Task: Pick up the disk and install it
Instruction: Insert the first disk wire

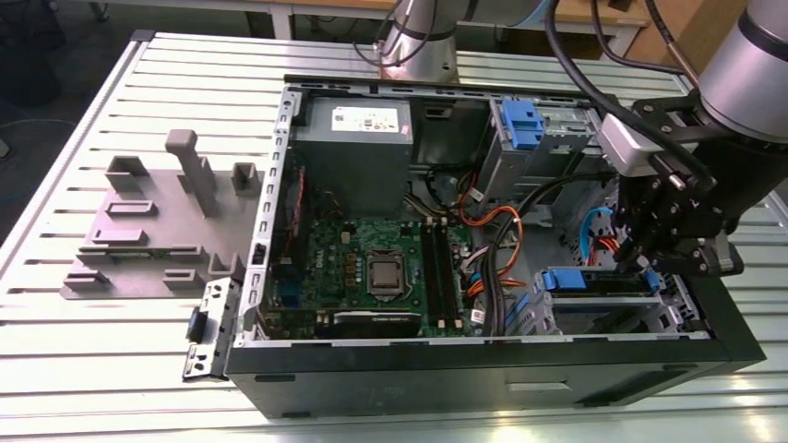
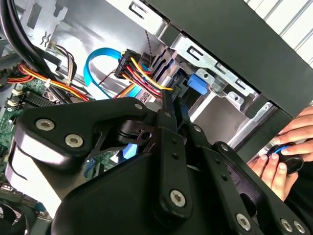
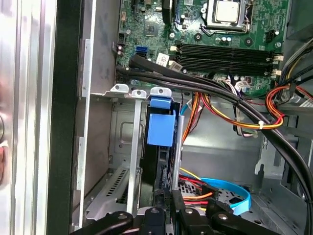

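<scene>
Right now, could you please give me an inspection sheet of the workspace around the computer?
Surface: slatted metal table, carrying the open computer case.
Job's things: the disk stands edge-on in the drive bay at the case's front corner, its blue carrier showing.
Clutter: grey fixture block on the table, on the exterior view's left of the case.
Grippers: the robot's hand is down inside the case, right at the disk's bay.
Cables: orange, yellow and red wire bundle and a blue flat cable run close beside the bay.
Surroundings: a person just outside the case wall, holding a small dark object.
</scene>
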You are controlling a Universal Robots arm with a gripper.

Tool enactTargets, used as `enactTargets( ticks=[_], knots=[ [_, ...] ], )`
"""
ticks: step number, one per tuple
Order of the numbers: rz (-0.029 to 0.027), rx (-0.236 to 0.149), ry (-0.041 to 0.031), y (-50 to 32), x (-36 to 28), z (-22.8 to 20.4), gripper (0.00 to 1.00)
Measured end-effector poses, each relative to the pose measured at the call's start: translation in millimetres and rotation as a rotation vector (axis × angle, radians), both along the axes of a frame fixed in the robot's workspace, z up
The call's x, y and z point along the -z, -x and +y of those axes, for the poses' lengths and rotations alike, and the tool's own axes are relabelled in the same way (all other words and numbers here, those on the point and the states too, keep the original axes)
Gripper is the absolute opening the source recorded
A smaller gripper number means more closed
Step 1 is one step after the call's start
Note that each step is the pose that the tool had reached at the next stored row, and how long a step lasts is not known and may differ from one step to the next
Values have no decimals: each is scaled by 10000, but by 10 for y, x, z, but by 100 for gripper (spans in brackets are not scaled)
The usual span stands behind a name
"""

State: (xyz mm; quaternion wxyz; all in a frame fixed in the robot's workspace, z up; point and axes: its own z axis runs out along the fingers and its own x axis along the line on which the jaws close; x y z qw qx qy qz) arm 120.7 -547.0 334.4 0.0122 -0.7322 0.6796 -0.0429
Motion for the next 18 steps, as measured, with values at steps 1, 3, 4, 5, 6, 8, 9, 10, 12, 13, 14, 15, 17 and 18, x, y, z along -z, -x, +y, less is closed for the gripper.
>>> enactTargets(
  ticks=[1,3,4,5,6,8,9,10,12,13,14,15,17,18],
  knots=[
    [-4,12,1,4,0,-3,17],
    [-29,16,0,17,2,-14,17],
    [-39,16,1,21,2,-18,17],
    [-47,16,1,25,2,-22,17],
    [-54,15,1,28,2,-25,17],
    [-68,15,-2,34,4,-28,17],
    [-84,16,0,39,5,-29,17],
    [-104,16,0,44,8,-30,17],
    [-122,16,2,51,12,-31,17],
    [-125,19,1,51,14,-30,17],
    [-126,33,1,51,17,-30,17],
    [-127,51,1,52,20,-30,17],
    [-130,79,3,53,25,-30,17],
    [-132,89,3,53,29,-30,17]
  ],
)
